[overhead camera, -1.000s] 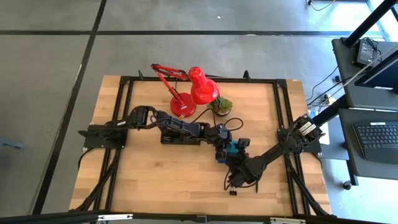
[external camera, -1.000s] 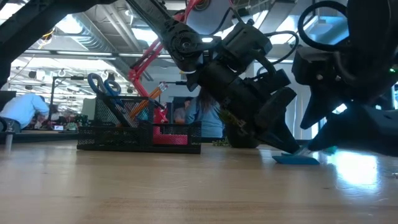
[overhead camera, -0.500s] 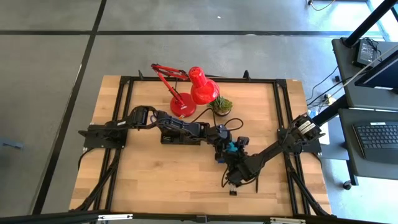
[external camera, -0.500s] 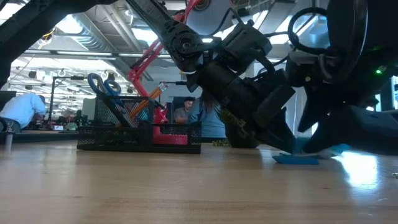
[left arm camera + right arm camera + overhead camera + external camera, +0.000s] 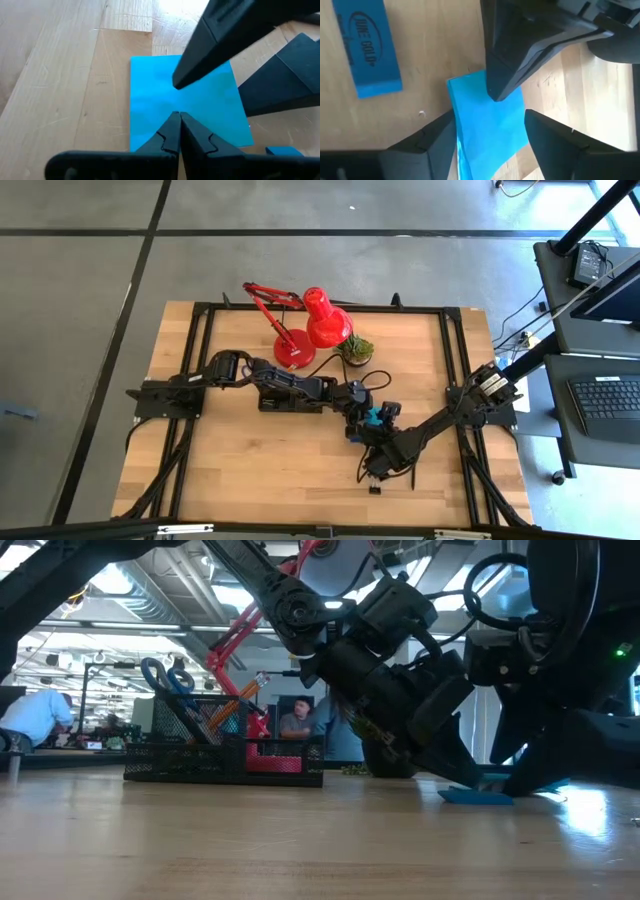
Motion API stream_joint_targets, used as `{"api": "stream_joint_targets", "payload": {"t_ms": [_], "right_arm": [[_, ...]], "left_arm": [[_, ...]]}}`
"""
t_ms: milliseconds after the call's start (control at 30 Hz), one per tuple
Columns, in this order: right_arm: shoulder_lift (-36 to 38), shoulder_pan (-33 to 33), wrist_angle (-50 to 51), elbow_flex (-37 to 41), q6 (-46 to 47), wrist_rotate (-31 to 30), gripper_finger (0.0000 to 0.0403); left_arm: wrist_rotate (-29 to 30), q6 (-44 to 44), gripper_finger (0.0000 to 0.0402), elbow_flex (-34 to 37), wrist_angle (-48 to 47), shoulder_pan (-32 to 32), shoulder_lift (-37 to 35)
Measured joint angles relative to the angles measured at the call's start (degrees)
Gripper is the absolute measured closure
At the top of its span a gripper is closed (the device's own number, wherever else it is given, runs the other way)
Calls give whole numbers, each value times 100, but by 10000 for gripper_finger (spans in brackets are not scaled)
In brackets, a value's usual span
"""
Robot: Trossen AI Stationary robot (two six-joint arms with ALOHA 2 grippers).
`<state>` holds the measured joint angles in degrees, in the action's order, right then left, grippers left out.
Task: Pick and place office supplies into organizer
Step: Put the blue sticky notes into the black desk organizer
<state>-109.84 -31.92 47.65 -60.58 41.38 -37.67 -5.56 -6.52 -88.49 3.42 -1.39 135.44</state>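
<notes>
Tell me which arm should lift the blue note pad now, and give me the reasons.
Right, probably. The right gripper has its fingers open, one on each side of the blue note pad, ready to close. The left gripper is shut, its tips resting together on top of the pad, so it looks to be only pinning it.

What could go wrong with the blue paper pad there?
The left jaws, shut, and the right jaws, open, crowd over the blue note pad, so they might bump each other. The pad lies flat on the table, so the right jaws may slide it instead of lifting it. The blue eraser close by could get knocked.
</notes>
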Motion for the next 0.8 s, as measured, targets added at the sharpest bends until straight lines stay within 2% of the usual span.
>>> {"api": "stream_joint_targets", "payload": {"t_ms": [400,800], "right_arm": [[-4,-2,-239,0,-439,327,288],[22,-7,-657,339,-564,411,346]], "left_arm": [[-20,-55,398,0,-4,22,0],[-15,-107,398,0,-4,26,0]]}}
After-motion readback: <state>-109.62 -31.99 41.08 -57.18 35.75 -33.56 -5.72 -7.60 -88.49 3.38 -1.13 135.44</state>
